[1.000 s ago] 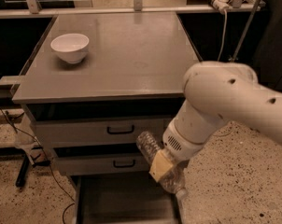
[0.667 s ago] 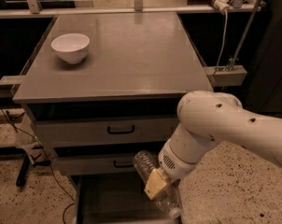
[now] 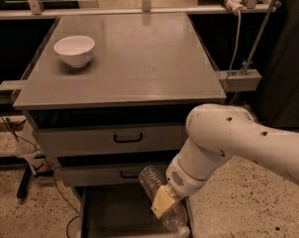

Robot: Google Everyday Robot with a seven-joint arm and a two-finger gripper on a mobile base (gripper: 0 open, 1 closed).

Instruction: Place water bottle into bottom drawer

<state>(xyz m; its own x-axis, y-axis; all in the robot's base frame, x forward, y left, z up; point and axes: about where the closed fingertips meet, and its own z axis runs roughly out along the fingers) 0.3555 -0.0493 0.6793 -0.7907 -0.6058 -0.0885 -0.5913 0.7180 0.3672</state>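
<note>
At the lower centre of the frame, the gripper is closed on the water bottle, with one tan finger pressed across the clear crinkled body. The bottle slants down to the right, white cap lowest, over the right side of the bottom drawer, which is pulled out at the lower edge of the frame. Whether the cap touches the drawer floor cannot be told. Above it, two upper drawers are pushed in. A white bowl stands on the cabinet top, upper left.
</note>
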